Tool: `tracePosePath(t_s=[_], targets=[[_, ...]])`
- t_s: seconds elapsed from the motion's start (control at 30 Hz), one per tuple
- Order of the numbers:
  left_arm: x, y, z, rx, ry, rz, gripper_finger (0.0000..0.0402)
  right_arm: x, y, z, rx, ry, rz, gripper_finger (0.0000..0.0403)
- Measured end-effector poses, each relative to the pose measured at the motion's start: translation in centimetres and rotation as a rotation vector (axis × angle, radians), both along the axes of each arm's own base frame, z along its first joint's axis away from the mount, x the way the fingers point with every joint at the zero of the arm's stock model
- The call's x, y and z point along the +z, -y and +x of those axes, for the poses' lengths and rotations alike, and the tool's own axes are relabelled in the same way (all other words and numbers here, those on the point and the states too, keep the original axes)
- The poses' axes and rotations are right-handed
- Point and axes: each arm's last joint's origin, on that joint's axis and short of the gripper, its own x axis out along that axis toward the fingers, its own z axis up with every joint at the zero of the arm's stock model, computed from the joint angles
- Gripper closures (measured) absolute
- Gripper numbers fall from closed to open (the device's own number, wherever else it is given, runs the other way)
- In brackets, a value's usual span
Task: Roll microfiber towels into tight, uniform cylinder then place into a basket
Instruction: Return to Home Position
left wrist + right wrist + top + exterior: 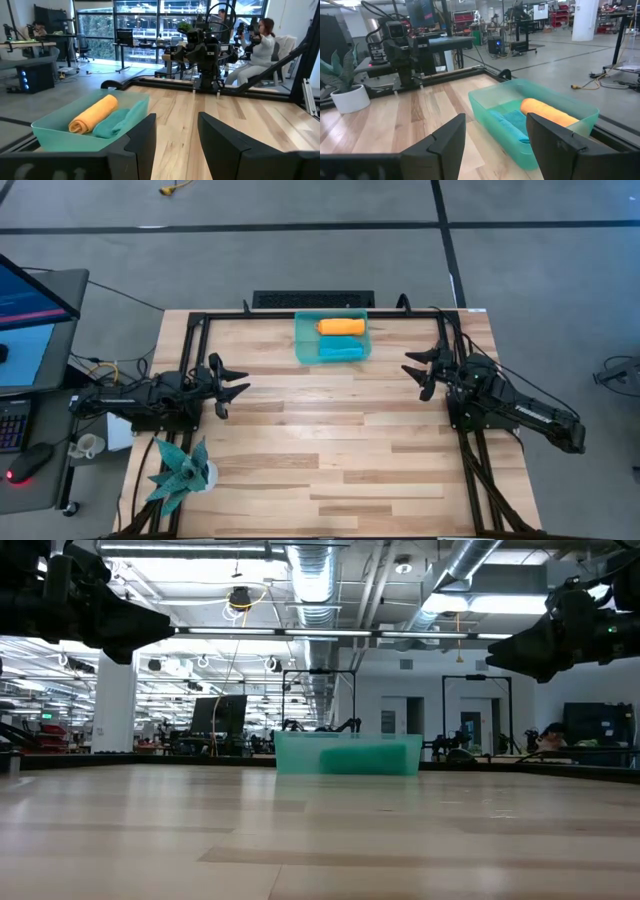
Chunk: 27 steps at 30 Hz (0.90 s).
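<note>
The sea-green basket [332, 338] stands at the table's far middle. In it lie the rolled orange towel [341, 326] on the far side and the rolled teal-blue towel [340, 351] on the near side, side by side on the basket's floor. Both rolls also show in the left wrist view [93, 113] and the right wrist view [547, 112]. My left gripper [236, 384] is open and empty above the table's left side. My right gripper [416, 375] is open and empty above the table's right side. Both point toward the table's middle.
A spiky teal plant in a white pot [182, 471] stands at the near left corner. A black metal frame [200, 320] runs along the table's edges. A laptop and desk [30, 320] stand left of the table. People sit in the room beyond [260, 40].
</note>
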Motion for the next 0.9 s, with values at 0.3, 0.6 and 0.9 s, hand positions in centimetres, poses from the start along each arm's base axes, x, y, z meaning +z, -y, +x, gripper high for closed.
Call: tracePosePath(t_s=[0.3,0.6,0.9], targets=[[0.0,0.0,0.0,0.002,-0.002,0.005,0.0266,0.0,0.0,0.0,0.0,0.0,0.0,0.0173],[0.0,-0.01,0.0,0.002,-0.001,0.003,0.0266,0.0,0.0,0.0,0.0,0.0,0.0,0.0173],[0.0,-0.01,0.0,0.002,0.0,0.0,0.0266,0.0,0.0,0.0,0.0,0.0,0.0,0.0173]])
